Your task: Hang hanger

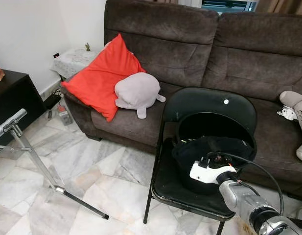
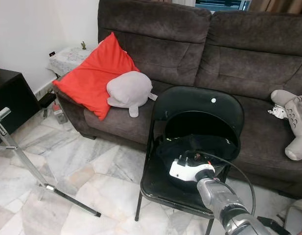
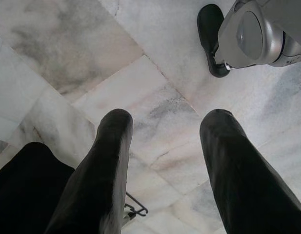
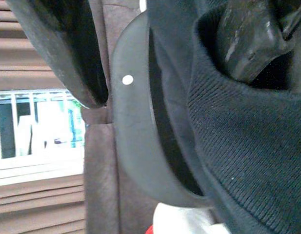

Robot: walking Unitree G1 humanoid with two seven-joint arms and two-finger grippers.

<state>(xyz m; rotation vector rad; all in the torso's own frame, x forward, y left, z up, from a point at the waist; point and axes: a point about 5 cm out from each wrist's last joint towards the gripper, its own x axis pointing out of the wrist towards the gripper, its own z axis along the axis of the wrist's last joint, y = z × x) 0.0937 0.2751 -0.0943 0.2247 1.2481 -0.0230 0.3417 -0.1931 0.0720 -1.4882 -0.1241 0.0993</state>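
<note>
A black folding chair stands in front of the sofa with a dark knit garment heaped in a round black tub on its seat. My right arm reaches in from the lower right, and the right gripper is at the garment. Its fingers are spread, one pressing into the knit fabric, with the chair's backrest behind. I cannot make out a hanger in the heap. My left gripper hangs open over the marble floor with nothing between its fingers.
A metal clothes rack with a slanted bar and floor legs stands at the left. The brown sofa holds a red cushion, a grey plush and another plush. A black cabinet is far left.
</note>
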